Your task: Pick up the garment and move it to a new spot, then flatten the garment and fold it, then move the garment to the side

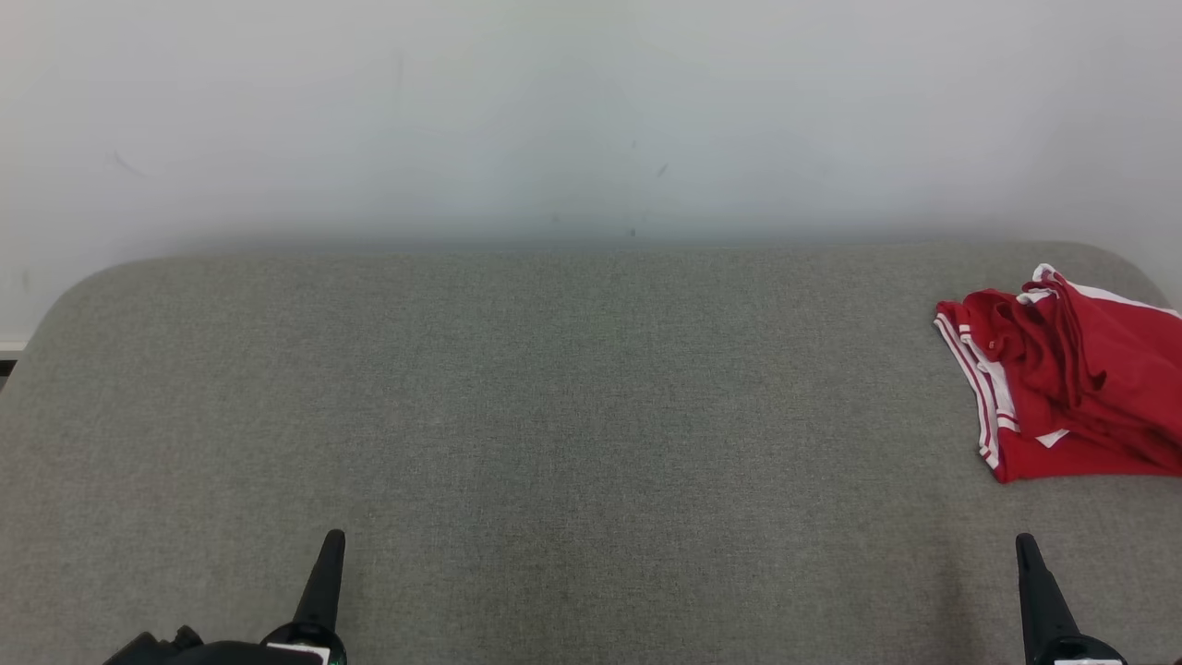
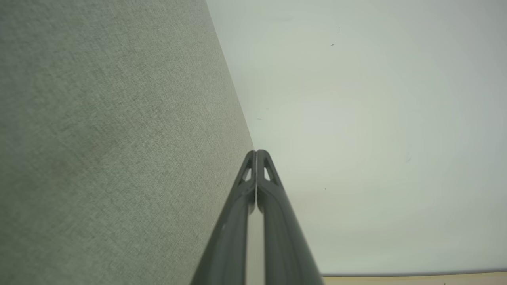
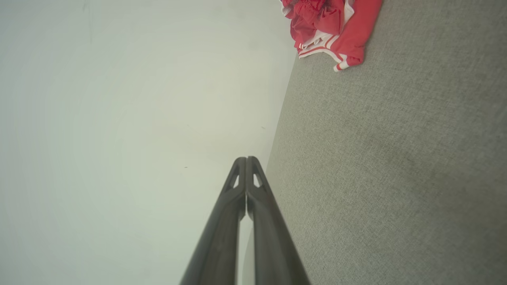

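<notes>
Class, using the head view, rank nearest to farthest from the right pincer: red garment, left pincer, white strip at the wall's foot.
1. red garment, ahead on the right.
2. left pincer, across the table, lower left.
3. white strip, far left, beyond the table corner.

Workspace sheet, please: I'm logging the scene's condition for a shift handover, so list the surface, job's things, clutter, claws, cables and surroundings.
Surface: grey fabric-covered table with rounded far corners.
Job's things: red garment with white stripes, bunched up at the table's far right and cut off by the head view's right edge.
Clutter: nothing seen.
Claws: left claw and right claw are both shut, hold nothing and are apart from the garment, low in the head view.
Cables: nothing seen.
Surroundings: pale wall behind the table, with a few small dark marks.
</notes>
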{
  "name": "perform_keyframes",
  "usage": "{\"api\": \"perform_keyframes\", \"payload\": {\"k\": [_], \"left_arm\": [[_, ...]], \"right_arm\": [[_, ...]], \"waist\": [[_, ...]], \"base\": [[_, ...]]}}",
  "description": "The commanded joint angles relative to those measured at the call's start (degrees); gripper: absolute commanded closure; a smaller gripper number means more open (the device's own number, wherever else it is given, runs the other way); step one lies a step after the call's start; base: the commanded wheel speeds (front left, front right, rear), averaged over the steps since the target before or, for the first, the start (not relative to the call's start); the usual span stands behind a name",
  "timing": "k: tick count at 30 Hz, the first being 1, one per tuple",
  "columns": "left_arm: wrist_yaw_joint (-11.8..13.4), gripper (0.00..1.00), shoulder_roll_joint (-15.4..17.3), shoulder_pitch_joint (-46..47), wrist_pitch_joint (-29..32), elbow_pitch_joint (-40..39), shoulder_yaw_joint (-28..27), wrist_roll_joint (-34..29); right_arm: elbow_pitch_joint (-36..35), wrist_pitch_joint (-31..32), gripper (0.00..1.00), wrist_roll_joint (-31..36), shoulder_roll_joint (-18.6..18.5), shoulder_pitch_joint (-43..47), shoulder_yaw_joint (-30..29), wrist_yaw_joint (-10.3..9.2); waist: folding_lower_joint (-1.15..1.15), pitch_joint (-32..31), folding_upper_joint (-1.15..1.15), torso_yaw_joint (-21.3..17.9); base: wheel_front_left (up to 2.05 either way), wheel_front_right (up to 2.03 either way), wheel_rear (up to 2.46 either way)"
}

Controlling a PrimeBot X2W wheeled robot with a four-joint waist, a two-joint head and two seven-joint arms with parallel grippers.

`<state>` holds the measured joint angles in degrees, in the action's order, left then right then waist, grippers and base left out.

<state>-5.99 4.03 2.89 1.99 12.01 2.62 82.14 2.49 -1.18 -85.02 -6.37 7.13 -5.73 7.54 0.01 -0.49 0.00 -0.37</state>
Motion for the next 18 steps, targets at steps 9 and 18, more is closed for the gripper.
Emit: {"api": "perform_keyframes", "payload": {"k": [9,18], "left_arm": [[-0.65,1.0,0.28,1.92,1.24,0.19,-0.32,5.22],[-1.26,1.0,0.3,2.29,2.17,0.5,-0.42,8.96]], "right_arm": [[-1.02,0.96,1.0,-5.25,-0.61,0.15,-0.56,-0.08],[-1.2,1.67,1.0,-9.26,-0.77,0.24,-0.85,-0.09]], "waist": [[0.0,0.16,0.0,0.13],[-0.01,0.31,0.0,0.24]], "base": [[0.0,0.0,0.0],[0.0,0.0,0.0]]}}
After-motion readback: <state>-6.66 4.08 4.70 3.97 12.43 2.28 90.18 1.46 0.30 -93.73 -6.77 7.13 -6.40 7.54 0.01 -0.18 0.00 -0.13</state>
